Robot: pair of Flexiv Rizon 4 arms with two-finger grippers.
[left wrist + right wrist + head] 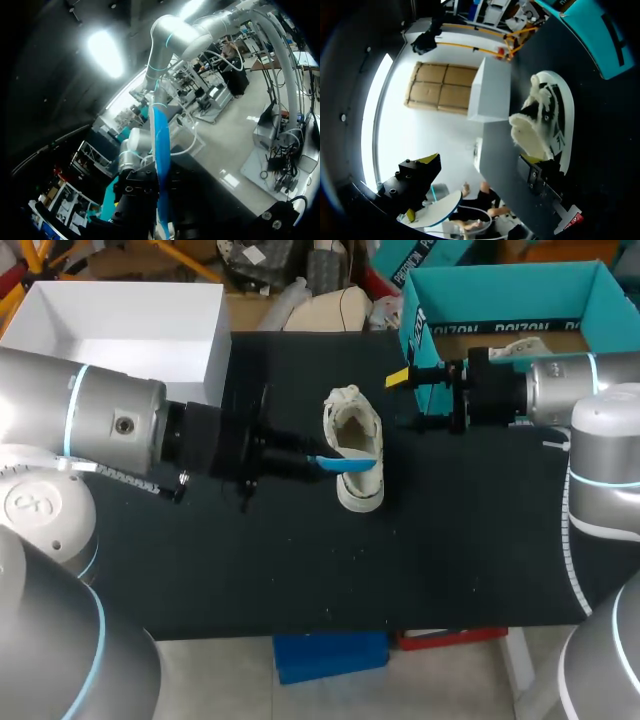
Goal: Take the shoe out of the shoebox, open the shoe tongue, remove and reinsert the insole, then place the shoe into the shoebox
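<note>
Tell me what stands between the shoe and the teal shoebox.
The right tool, open, hangs between the shoe and the teal shoebox. The left tool holds a blue insole at the shoe.

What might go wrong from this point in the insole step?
The right gripper is open and apart from the shoe, so nothing braces it; moving the insole may drag or tip it. The left gripper holds the thin insole by one end, so it may buckle or slip.
</note>
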